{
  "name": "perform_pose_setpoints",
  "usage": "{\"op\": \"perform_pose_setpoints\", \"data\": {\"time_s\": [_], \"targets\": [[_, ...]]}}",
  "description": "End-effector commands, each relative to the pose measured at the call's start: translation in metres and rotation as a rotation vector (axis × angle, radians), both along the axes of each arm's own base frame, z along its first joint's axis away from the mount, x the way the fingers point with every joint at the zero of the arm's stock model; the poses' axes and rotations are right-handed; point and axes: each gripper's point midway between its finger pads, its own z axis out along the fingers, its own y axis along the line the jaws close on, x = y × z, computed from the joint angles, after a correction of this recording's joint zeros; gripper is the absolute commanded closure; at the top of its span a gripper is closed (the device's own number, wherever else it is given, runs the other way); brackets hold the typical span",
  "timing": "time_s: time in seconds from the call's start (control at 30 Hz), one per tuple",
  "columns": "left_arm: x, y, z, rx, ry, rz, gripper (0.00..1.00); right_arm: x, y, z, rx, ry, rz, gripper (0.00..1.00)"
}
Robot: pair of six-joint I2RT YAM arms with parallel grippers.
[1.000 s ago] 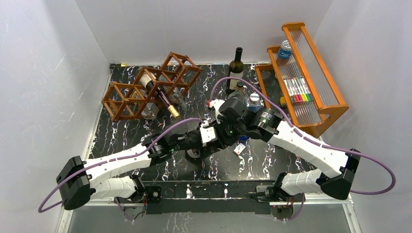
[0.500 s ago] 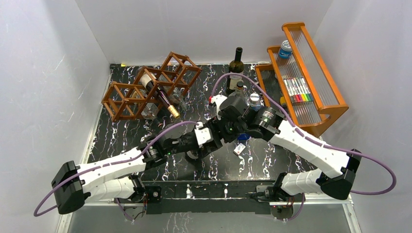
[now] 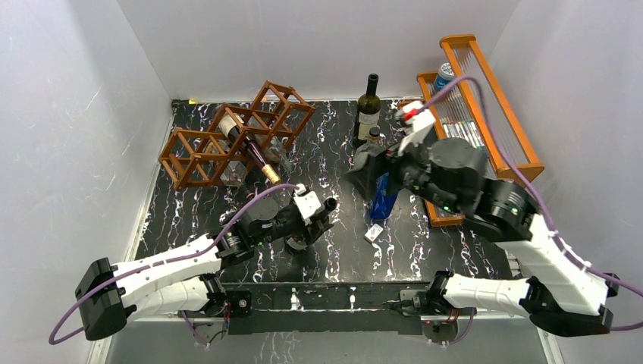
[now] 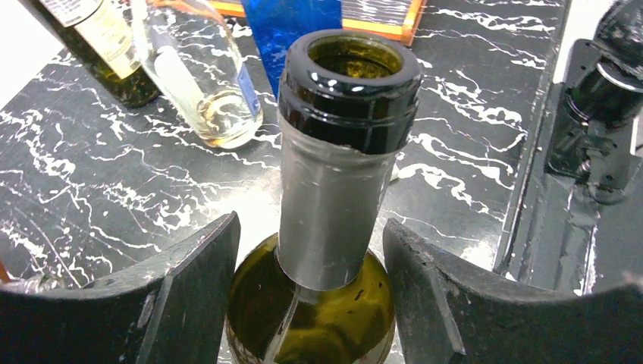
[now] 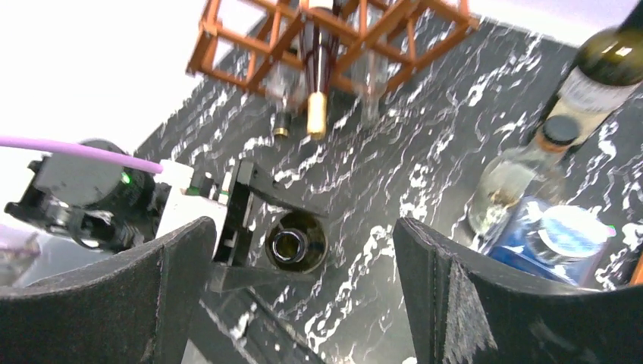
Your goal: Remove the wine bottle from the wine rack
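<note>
Wine bottle (image 4: 334, 189) is held upright over the table (image 3: 425, 243), well clear of the wine rack (image 3: 227, 140). Left gripper (image 4: 311, 231) is closed just below its neck, no gaps. Right gripper (image 5: 303, 235) is spread and empty overhead. Likely the carry step; next, keep the left closed and move the bottle without tipping it. A second bottle (image 3: 254, 152) lies in the rack.

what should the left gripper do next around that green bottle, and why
Probably keep the left gripper closed on the green bottle and carry it. Its jaws are closed on the bottle just below the neck and hold it upright. A wine bottle lies in the wine rack, so the arm is likely needed there later.
</note>
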Motion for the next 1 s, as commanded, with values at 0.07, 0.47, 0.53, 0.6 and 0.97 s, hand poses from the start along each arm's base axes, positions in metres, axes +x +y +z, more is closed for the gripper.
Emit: {"op": "perform_pose_setpoints", "data": {"time_s": [0.07,0.47,0.53,0.6,0.97], "targets": [[0.038,0.002,0.052,-0.209,-0.021,0.227,1.00,0.015,-0.047,0.067,0.154,-0.205,-0.182,0.02],[0.087,-0.058,0.120,-0.439,-0.090,0.276,1.00,0.009,-0.071,0.064,0.155,-0.207,-0.229,0.02],[0.092,-0.066,0.127,-0.456,-0.107,0.269,1.00,0.009,-0.074,0.064,0.156,-0.206,-0.237,0.02],[0.098,-0.074,0.124,-0.454,-0.119,0.266,1.00,0.008,-0.077,0.065,0.161,-0.208,-0.242,0.02],[0.107,-0.106,0.098,-0.407,-0.094,0.190,1.00,0.006,-0.083,0.063,0.164,-0.205,-0.250,0.02]]}}
